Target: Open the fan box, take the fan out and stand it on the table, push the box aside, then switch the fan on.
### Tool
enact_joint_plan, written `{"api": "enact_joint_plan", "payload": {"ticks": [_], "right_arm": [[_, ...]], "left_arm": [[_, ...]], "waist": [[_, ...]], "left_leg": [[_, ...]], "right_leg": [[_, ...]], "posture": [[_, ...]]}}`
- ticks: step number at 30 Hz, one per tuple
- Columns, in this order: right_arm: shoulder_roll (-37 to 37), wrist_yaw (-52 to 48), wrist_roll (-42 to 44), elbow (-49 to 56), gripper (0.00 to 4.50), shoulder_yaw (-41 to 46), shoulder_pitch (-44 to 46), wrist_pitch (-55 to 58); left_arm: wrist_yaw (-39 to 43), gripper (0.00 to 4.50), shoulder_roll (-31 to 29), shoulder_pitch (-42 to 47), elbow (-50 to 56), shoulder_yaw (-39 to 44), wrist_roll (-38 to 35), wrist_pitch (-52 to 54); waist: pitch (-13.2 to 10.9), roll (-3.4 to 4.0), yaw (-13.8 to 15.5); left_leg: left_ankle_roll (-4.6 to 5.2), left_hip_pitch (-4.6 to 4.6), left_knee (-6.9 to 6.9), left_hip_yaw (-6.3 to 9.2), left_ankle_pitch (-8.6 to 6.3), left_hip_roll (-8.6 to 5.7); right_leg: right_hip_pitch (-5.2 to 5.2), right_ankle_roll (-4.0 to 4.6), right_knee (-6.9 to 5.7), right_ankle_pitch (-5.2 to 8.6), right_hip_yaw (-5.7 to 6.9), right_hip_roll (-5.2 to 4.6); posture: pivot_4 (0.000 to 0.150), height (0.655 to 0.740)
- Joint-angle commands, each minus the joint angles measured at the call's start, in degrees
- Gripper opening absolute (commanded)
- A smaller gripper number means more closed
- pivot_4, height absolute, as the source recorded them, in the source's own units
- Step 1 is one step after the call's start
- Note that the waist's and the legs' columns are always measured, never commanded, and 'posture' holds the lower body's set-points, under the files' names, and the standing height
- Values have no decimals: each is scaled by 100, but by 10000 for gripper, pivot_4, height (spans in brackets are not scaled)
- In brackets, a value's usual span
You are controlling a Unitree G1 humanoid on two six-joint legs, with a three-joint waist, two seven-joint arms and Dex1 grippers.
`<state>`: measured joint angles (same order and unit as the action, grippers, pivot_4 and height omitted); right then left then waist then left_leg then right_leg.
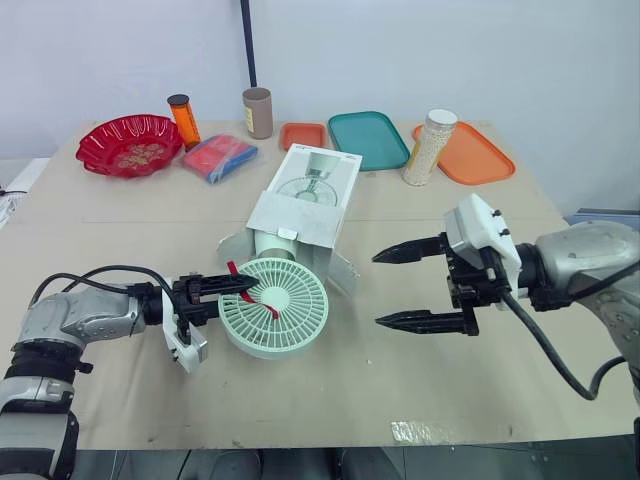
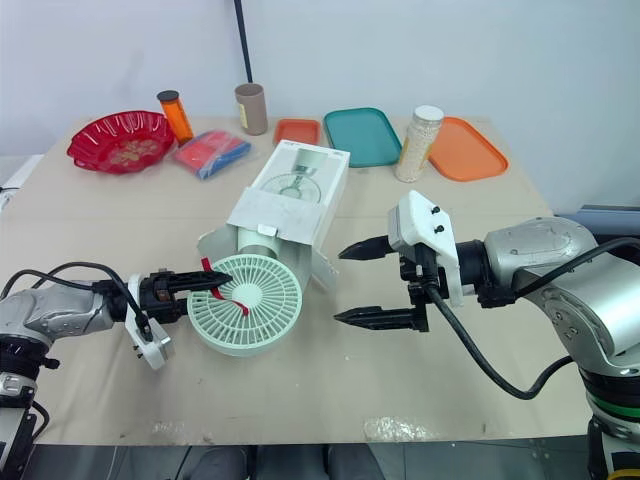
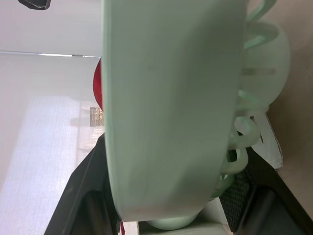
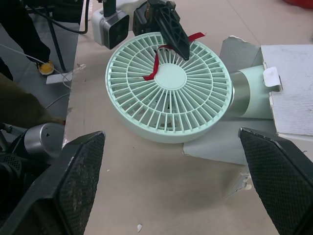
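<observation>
The white fan box (image 1: pixel 305 195) lies open in the middle of the table. The mint-green fan (image 1: pixel 285 310) sticks out of its near end, head lying face up with a red ribbon on the grille, stem still inside the box. My left gripper (image 1: pixel 235 292) is shut on the fan (image 3: pixel 166 107) head's left rim; one finger (image 4: pixel 171 27) lies across the grille. The rim sits between both fingers (image 3: pixel 83 196) in the left wrist view. My right gripper (image 1: pixel 380 289) hovers open to the right of the fan (image 4: pixel 168 93), apart from it, fingers (image 4: pixel 73 181) spread wide.
Along the table's far edge stand a red bowl (image 1: pixel 130 145), an orange bottle (image 1: pixel 183 118), a brown tube (image 1: pixel 258 112), a blue and red packet (image 1: pixel 218 157), a small orange tray (image 1: pixel 303 135), a teal tray (image 1: pixel 367 138), a bead bottle (image 1: pixel 430 147) and an orange tray (image 1: pixel 470 152).
</observation>
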<state>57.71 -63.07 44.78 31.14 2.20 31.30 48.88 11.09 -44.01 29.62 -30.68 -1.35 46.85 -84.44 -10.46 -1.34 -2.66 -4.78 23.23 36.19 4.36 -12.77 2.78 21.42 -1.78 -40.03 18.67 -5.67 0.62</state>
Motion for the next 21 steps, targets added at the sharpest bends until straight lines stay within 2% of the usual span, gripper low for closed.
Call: {"api": "enact_joint_plan", "payload": {"ticks": [1, 4, 8, 13, 16, 21], "right_arm": [[-16, 86, 23, 88, 45000, 59, 77, -42], [-31, 160, 27, 103, 45000, 61, 60, -27], [-97, 314, 95, 45, 45000, 126, 123, 48], [-107, 385, -46, -66, 45000, 101, 172, -35], [-116, 412, -109, -131, 45000, 87, 181, -76], [-137, 507, -168, -199, 45000, 133, 179, -88]], "left_arm": [[-139, 20016, -177, 17, 48, -185, -113, 168], [-136, 20010, -253, 117, 110, -320, -382, 279], [81, 20010, -492, 216, 309, -575, -1183, 505], [684, 20010, -810, 259, 644, -1092, -2807, 1242], [1463, 20010, -980, 157, 1123, -1443, -4270, 2098], [2401, 20010, -1270, -88, 1831, -1454, -5523, 2842]], "waist": [[0, 0, 0], [0, 0, 4], [0, 0, 1], [-1, 0, 0], [-1, 1, 3], [-3, 3, -11]], "left_leg": [[0, 0, 0, 0, 0, 0], [0, 0, 1, 0, 0, 0], [0, 0, 1, 0, 0, 1], [1, 3, 0, 1, -1, 1], [1, 5, 1, 2, -1, 1], [4, 4, 1, 1, -3, 3]], "right_leg": [[0, 0, 0, 0, 0, 0], [-1, 0, 0, 0, 0, 0], [0, 0, 0, 0, 0, 0], [1, 0, 0, 0, 2, 0], [1, 0, 0, 1, 3, 0], [2, 2, 0, 3, 3, 3]], "posture": [[1500, 7400], [1500, 7400], [1500, 7400], [1500, 7400], [1500, 7400], [1500, 7400]]}}
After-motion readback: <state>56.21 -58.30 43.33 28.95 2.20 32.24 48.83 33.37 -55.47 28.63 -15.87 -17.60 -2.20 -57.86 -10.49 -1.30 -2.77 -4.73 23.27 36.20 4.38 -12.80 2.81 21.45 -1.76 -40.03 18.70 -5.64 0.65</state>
